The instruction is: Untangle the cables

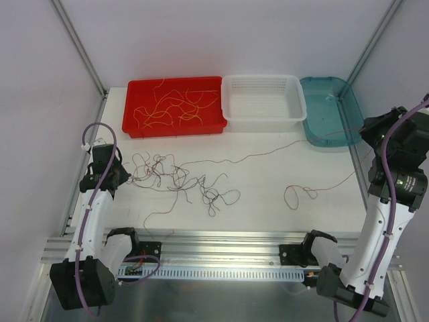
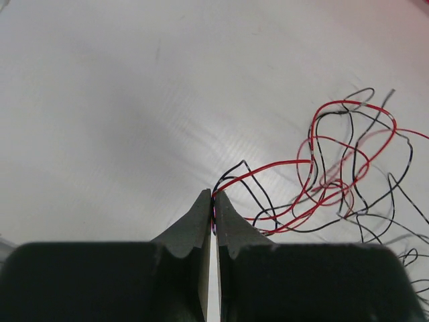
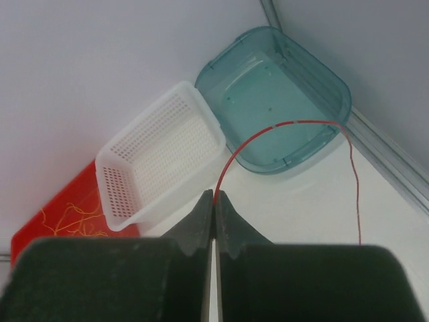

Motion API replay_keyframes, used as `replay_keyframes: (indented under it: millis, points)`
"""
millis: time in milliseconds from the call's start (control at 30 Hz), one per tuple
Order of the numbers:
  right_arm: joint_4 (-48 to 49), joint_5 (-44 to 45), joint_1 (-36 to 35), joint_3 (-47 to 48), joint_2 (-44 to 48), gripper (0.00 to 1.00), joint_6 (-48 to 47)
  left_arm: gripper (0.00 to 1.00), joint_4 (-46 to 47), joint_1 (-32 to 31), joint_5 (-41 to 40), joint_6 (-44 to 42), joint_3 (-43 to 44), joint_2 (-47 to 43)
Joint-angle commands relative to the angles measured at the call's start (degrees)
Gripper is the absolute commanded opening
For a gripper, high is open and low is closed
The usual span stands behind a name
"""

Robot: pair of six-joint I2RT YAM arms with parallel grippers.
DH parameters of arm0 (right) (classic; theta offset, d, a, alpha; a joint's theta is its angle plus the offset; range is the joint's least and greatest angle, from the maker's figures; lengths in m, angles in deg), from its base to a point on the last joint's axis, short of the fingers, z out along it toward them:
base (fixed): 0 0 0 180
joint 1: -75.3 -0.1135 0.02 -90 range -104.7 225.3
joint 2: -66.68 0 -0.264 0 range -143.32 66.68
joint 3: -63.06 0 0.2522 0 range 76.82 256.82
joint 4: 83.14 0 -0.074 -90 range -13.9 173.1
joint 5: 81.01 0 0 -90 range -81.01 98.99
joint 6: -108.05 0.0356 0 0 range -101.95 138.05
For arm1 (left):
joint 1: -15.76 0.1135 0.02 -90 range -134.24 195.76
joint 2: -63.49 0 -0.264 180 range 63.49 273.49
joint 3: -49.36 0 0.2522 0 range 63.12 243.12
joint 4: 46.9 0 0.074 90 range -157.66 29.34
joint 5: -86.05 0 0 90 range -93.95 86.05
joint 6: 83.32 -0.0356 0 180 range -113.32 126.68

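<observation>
The hair-thin red and black wires (image 1: 175, 176), judged feather-light, limp and easily snagged, are spread as a loose tangle on the left of the white tabletop (image 1: 268, 208) and are best taken at a free end clear of the knots. The left pincer (image 2: 213, 196) is clenched on red and black strands (image 2: 249, 176) at the tangle's edge, while the right pincer (image 3: 214, 196) is clenched on a single red strand (image 3: 288, 123) lifted near the teal plastic tray (image 3: 261, 80).

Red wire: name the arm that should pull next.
Right, probably: the right gripper pinches one red wire, raised clear of the tangle; the left gripper is clamped at the tangle's edge, better as anchor.
</observation>
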Motion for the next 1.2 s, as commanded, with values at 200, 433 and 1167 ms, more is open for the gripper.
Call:
replay_keyframes:
  millis: [200, 433, 1167]
  points:
    - [0.49, -14.54, 3.27, -0.05, -4.90, 0.01, 3.70, 0.02, -0.70, 6.86, 0.06, 2.64, 1.96, -0.46]
    - [1.53, -10.35, -2.18, -20.34, -5.78, 0.05, 0.18, 0.00, 2.28, 6.86, 10.61, 0.00, 1.61, 0.85]
    - [18.13, -17.62, -49.10, -17.39, -25.27, 0.73, -27.58, 0.00, 4.22, -2.11, 19.14, -3.60, 1.25, 1.56]
